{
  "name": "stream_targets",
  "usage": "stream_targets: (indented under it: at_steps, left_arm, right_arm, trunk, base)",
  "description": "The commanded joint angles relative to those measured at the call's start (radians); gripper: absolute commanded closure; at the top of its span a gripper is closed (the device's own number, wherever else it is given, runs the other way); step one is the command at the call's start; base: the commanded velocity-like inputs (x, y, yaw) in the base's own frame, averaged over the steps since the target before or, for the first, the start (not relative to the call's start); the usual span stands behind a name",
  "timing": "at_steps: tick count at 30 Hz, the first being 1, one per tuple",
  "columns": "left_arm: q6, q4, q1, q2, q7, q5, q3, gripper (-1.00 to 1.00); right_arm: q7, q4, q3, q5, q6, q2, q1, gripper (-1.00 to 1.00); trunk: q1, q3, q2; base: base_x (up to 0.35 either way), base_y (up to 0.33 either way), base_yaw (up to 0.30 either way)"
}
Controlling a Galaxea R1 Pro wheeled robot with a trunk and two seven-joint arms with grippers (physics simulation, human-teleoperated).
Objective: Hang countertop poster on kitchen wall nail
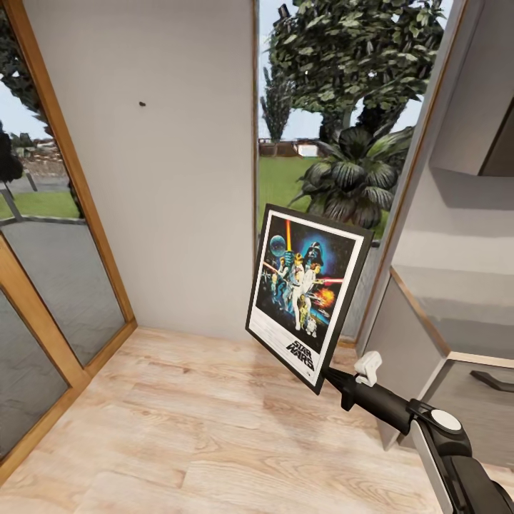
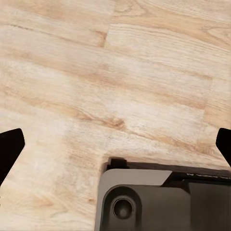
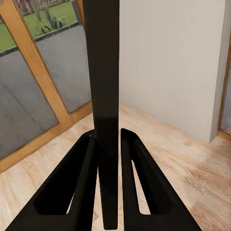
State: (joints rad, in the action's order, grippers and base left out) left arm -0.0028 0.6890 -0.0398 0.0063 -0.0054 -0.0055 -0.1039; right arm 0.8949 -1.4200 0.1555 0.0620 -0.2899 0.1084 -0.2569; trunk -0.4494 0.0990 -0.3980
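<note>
Wall panelling in plain pale grey is filling the middle of the head view, flanked by wood-framed glass doors on one side and a window onto garden trees on the other; this bare stretch is evidently the hanging surface the robot is facing. Pale wooden flooring is running up to its foot.

Next in size, the poster is being carried in the air, off any countertop, well short of the wall and lower than the nail. It is being held by its lower corner, so it is leaning tilted with its artwork facing the head camera, which probably keeps the top edge free for hooking.

The right gripper is clamping that poster: in the right wrist view both dark fingers are pressing flat against the black frame edge, which is rising straight up between them. The right arm is reaching forward from the lower corner of the head view.

The left gripper is hanging idle over the floor, its fingertips spread wide apart with nothing between them, above part of the robot's dark base.

Smallest, the wall nail is showing as a tiny dark dot high on the wall, well apart from the poster; I judge lifting and approaching is the remaining work.
</note>
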Motion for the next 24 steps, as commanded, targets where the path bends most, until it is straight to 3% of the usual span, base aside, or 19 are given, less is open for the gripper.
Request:
stream_targets:
  at_steps: [1,16,24]
  left_arm:
    - [0.000,0.001,0.000,0.000,-0.001,-0.001,-0.001,-1.00]
    - [0.001,0.001,0.000,0.000,0.000,-0.001,-0.001,-1.00]
    - [0.001,0.001,0.000,0.000,-0.001,-0.001,-0.001,-1.00]
  right_arm:
    - [0.004,0.000,0.001,0.009,-0.011,0.000,-0.001,1.00]
    - [0.004,0.010,0.001,0.009,-0.011,-0.001,-0.001,1.00]
    - [0.004,0.012,0.001,0.009,-0.011,-0.001,-0.001,1.00]
  trunk:
    - [-0.001,0.002,-0.002]
    - [-0.001,0.002,-0.002]
    - [-0.001,0.002,-0.002]
  base:
    - [0.000,0.144,0.000]
    - [0.003,0.270,0.000]
    - [0.113,0.313,0.000]
